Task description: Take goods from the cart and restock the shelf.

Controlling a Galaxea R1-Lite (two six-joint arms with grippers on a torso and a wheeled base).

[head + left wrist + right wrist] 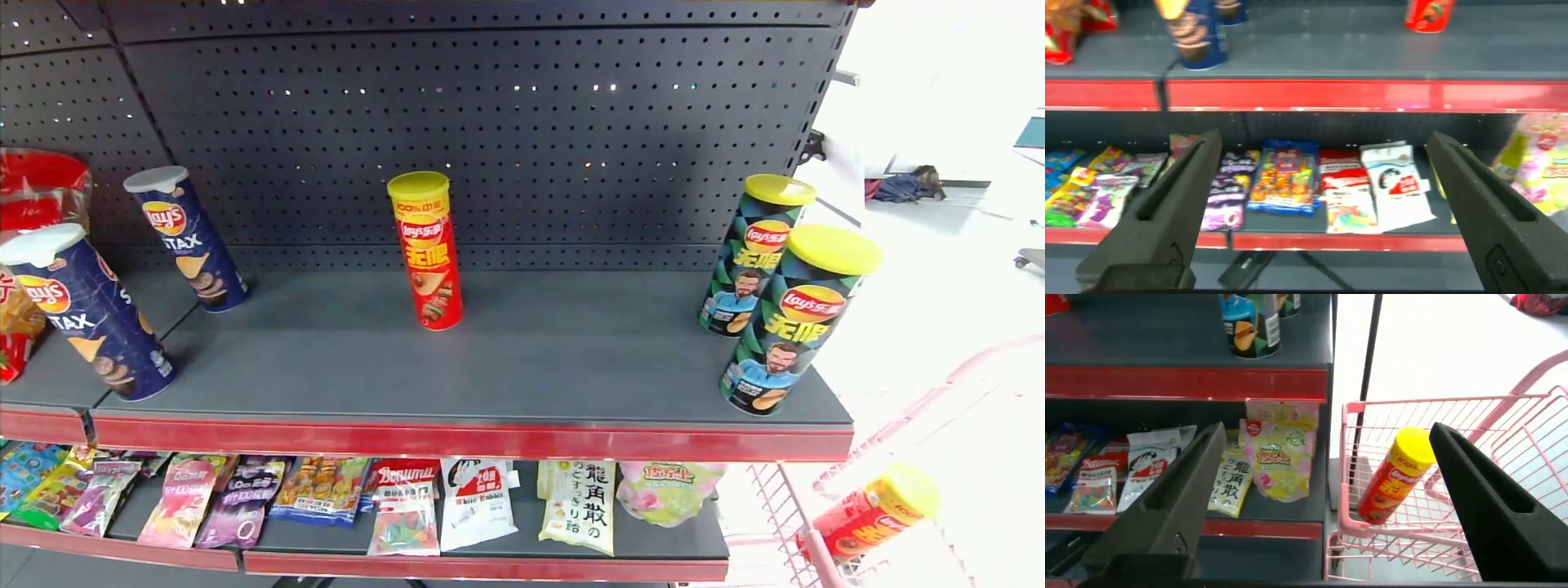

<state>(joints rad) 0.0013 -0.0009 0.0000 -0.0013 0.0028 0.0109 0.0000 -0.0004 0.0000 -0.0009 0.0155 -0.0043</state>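
A red chip can with a yellow lid (873,512) (1395,477) leans inside the pink wire cart (796,498) (1437,408) at the lower right. On the grey upper shelf (506,359) stand one red can (426,250), two blue cans (189,238) at the left and two green-black cans (796,320) at the right end. My right gripper (1327,498) is open, hovering back from the cart and the shelf's right end. My left gripper (1319,204) is open in front of the lower shelf's snack bags (1282,175), holding nothing.
The lower shelf (490,563) holds a row of several flat snack bags (404,506). Red bags (33,196) sit at the upper shelf's far left. A perforated back panel (490,122) closes the shelf behind. Bright open floor lies to the right of the shelving.
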